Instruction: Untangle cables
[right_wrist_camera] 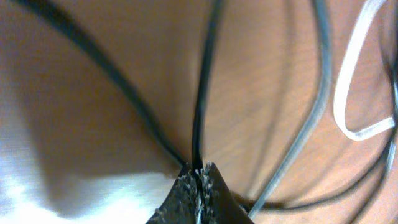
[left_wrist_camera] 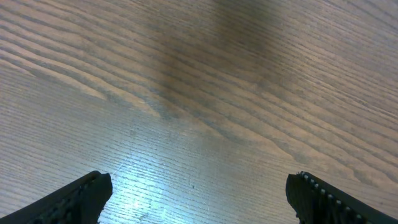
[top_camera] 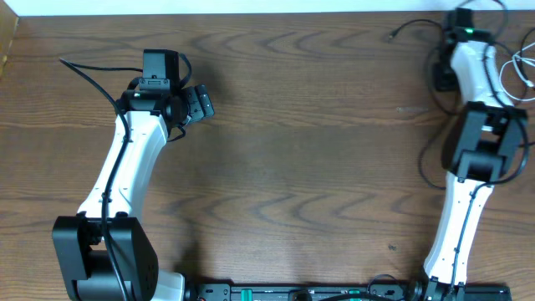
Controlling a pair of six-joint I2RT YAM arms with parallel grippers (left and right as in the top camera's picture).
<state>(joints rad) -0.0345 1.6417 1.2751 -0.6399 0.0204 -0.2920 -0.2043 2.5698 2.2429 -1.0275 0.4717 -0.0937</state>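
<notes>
The cables lie at the table's far right corner: thin black cords [top_camera: 410, 31] and a white one [top_camera: 520, 71], mostly hidden under my right arm in the overhead view. In the right wrist view my right gripper [right_wrist_camera: 200, 171] is shut on a black cable [right_wrist_camera: 205, 81] that runs up from its fingertips. Other black cords [right_wrist_camera: 99, 68] and a white loop [right_wrist_camera: 348, 87] lie beside it. The right gripper itself is visible in the overhead view. My left gripper [top_camera: 199, 103] is open and empty over bare wood at the left, its fingers wide apart in the left wrist view [left_wrist_camera: 199, 193].
A thicker black wire [top_camera: 88, 73] runs from the left arm toward the left edge. The white back edge of the table [top_camera: 251, 7] lies just beyond the cables. The brown wooden table [top_camera: 318, 167] spans the view.
</notes>
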